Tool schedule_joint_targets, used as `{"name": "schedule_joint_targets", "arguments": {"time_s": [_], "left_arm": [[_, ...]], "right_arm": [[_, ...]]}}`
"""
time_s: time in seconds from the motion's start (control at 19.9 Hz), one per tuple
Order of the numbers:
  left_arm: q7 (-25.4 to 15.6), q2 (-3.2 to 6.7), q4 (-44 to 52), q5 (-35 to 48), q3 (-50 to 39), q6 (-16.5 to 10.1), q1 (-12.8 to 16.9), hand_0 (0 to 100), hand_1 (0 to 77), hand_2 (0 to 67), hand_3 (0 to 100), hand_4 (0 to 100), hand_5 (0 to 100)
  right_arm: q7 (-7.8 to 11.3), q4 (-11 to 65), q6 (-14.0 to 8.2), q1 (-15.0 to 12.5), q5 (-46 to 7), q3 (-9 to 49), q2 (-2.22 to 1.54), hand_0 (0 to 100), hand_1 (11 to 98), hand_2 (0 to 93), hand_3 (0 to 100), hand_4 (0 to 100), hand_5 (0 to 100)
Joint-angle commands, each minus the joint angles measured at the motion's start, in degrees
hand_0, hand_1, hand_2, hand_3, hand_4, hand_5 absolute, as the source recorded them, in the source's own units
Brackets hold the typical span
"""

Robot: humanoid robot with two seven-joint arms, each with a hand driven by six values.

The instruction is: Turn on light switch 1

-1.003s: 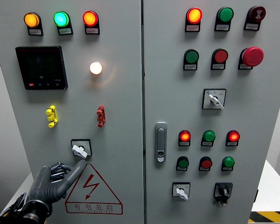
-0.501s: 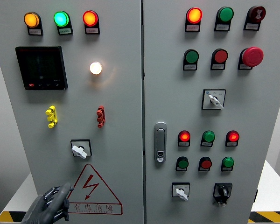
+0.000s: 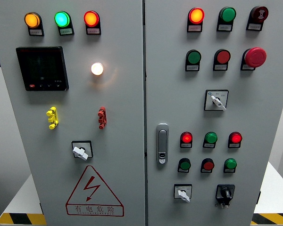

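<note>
From the head view, a grey control cabinet fills the picture, split by a vertical seam into a left and a right door. Neither robot hand is in the picture, so the state of their fingers cannot be told. The switch sits low on the left door, in a black square frame just above the red warning triangle; its white knob is turned so that its handle points up and to the left. Above it a round white lamp glows, throwing a soft halo on the panel to its right. A yellow toggle and a red toggle stand between lamp and switch. A dark display screen lies left of the lamp. A metal door handle is on the right door beside the seam.
</note>
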Motion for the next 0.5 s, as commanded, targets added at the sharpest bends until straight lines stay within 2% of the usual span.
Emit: {"name": "schedule_joint_targets", "arguments": {"time_s": [0.0,0.2,0.25,0.3,0.35,0.45], "left_arm": [[-5.29,0.85,11.39,-4.32,7.03,-0.31,-0.65,0,38.0,31.3,75,84,68],[-14.25,0.85,28.19,-11.87,20.66,-3.91,-3.02,0,34.3,31.3,72,81,66],[-15.32,0.85,31.10,-14.16,22.25,-4.70,-3.81,0,33.0,30.8,71,81,66],[-15.76,0.68,34.09,-16.35,23.83,-5.49,-4.51,0,32.2,30.4,70,80,65],[-15.85,0.33,36.99,-18.29,25.68,-6.46,-4.78,0,32.1,30.3,70,80,65],[-15.85,-1.16,43.14,-21.72,30.94,-9.18,-4.87,0,32.3,30.2,70,80,65]], "right_arm": [[0.01,0.04,-0.09,0.00,0.00,-0.01,0.05,0,19.5,0.0,19,19,11],[0.01,-0.05,0.00,0.00,0.00,-0.01,-0.03,0,19.5,0.0,19,19,11],[0.01,0.04,0.00,0.00,0.00,-0.01,0.05,0,19.5,0.0,19,19,11],[0.01,-0.05,0.00,0.00,0.00,-0.01,-0.03,0,19.5,0.0,19,19,11],[0.01,0.04,0.00,0.00,0.00,-0.01,0.05,0,19.5,0.0,19,19,11],[0.01,0.04,0.00,0.00,0.00,-0.01,0.05,0,19.5,0.0,19,19,11]]}}
